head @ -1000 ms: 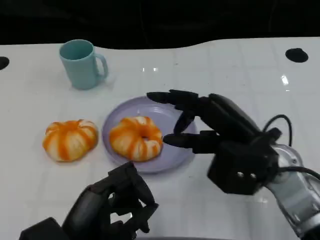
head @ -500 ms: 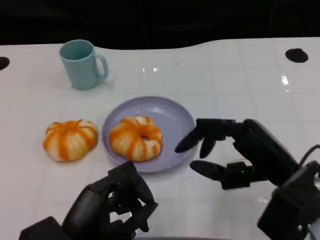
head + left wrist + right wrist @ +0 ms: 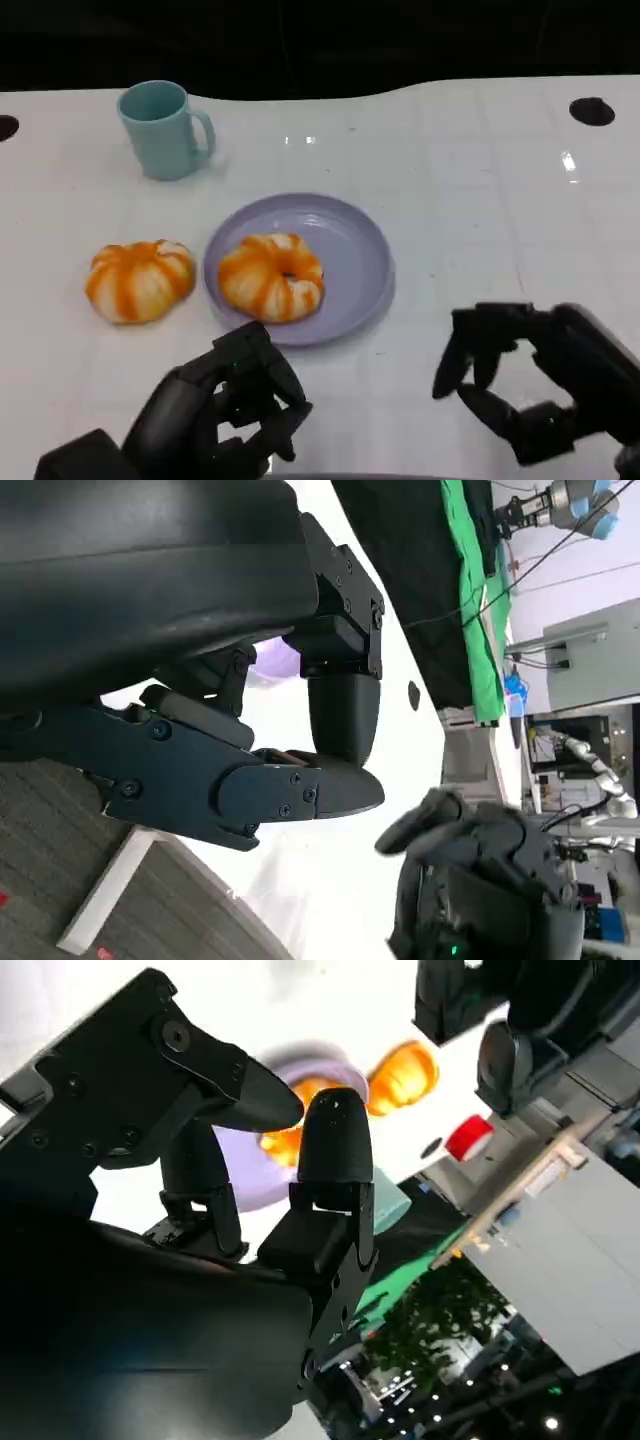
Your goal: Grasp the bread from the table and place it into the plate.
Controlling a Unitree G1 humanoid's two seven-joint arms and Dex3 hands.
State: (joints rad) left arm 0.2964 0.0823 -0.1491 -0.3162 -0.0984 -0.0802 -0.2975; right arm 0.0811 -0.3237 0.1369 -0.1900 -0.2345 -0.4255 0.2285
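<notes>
— Where's the bread now?

— One bread (image 3: 271, 276) lies on the plate (image 3: 360, 260), mid-frame. A second bun (image 3: 139, 279) sits on the table (image 3: 480, 180) just left of it.

— And the hands?

— The right hand (image 3: 525, 390), lower right, holds nothing, fingers closed. The left hand (image 3: 225, 410), at the bottom edge, is curled in on nothing.

— Next?

— I'd guess reaching for the second bun, if wanted.

— Any writing?

— None readable, not even on the cup (image 3: 162, 128).

At seven o'clock the black many-fingered left hand (image 3: 225, 415) has its fingers curled in, holding nothing. At five o'clock the black right hand (image 3: 530, 390) holds nothing, fingers closed.
</notes>
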